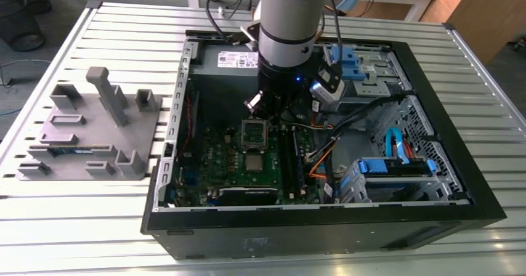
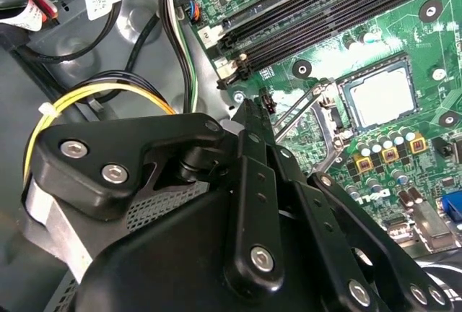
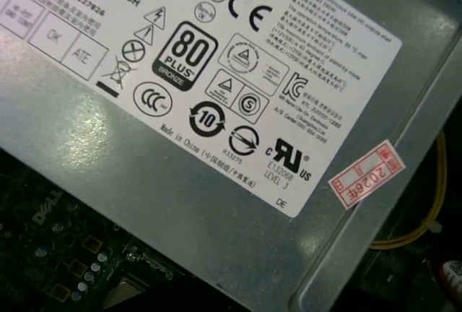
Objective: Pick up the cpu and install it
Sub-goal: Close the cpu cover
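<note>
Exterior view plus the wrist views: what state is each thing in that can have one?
computer case: lying open, interior exposed.
cpu: lying in its socket on the motherboard, not held.
socket cover: flipped open beside the cpu.
memory slots: one filled, the others empty.
memory stick: lying in the grey holder outside the case.
gripper: over the motherboard, apart from the cpu.

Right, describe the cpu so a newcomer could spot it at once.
Start from the open black computer case on the slatted metal table and find the green motherboard on its floor. The cpu lies flat near the board's middle, in a socket. Unlike the long black slots alongside, it is small, square and silvery-white.
</note>
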You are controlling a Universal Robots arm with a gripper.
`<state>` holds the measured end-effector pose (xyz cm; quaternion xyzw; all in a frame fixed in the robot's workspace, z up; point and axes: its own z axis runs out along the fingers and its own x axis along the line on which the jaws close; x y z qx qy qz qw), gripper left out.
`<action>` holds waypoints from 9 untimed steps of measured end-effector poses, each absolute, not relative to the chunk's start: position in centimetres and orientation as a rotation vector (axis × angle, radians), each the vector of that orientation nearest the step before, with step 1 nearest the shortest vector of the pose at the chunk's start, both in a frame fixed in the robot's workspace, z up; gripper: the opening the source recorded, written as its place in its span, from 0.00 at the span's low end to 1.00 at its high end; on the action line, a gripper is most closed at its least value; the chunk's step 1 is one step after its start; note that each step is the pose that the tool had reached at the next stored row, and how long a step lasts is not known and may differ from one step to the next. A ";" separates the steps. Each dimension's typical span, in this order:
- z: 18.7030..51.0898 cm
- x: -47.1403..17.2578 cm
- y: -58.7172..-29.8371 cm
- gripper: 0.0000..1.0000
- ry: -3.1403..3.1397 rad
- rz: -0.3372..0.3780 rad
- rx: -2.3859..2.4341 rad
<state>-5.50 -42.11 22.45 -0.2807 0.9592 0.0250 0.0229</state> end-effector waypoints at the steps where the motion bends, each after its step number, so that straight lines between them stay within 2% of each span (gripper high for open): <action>1: 22.4 -5.5 -42.1 0.11 2.970 0.078 -0.871; 9: 22.5 -5.5 -42.1 0.11 2.949 0.079 -0.943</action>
